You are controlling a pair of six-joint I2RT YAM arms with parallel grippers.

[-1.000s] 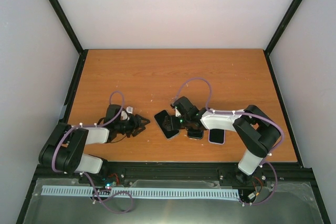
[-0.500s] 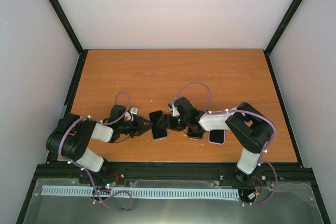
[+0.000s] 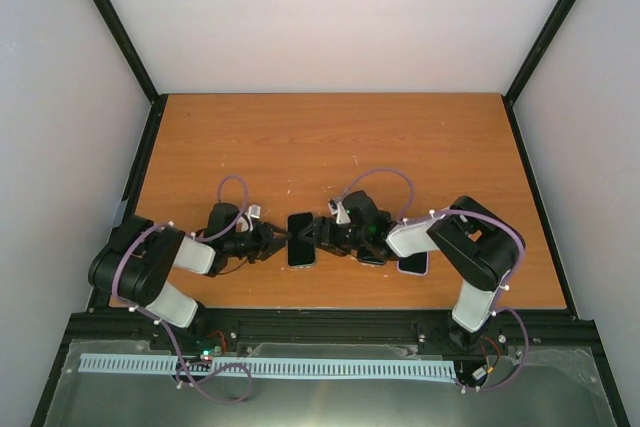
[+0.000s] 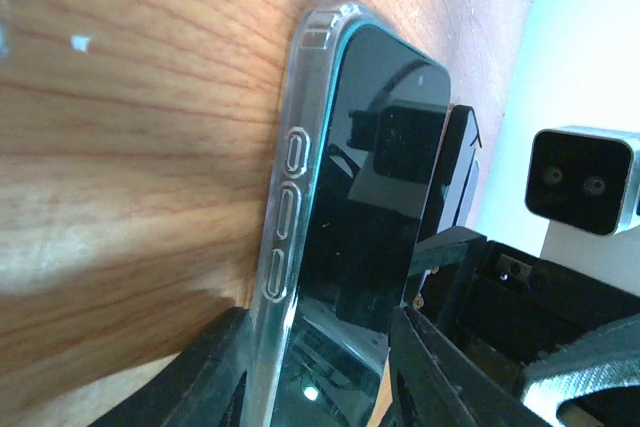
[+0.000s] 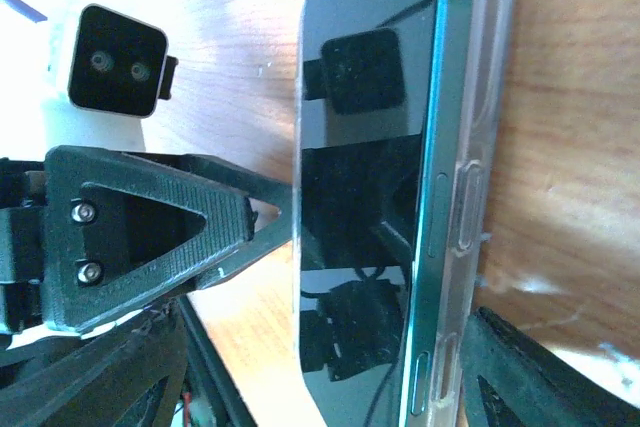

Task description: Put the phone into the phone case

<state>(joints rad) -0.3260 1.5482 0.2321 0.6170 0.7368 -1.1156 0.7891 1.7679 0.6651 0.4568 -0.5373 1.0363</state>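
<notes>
The phone (image 3: pixel 301 239), with a black screen and teal edge, lies near the table's front centre between both grippers. It sits in the clear phone case (image 4: pixel 285 177), and its teal edge stands slightly proud of the case rim (image 5: pixel 470 197). My left gripper (image 3: pixel 283 241) comes in from the left, rolled on its side, and is part open round the phone's near end (image 4: pixel 320 325), one finger behind the case and one on the screen side. My right gripper (image 3: pixel 320 235) is open round the other end (image 5: pixel 330 347). One of its fingers is beside the case and the other is apart from the screen.
A second phone with a pale rim (image 3: pixel 413 259) and a dark flat item (image 3: pixel 372 256) lie under my right forearm near the front edge. Black frame posts stand at the table's back corners.
The phone has moved left and turned straighter with my right gripper. My left gripper has reached right and partly closed round the phone's end.
</notes>
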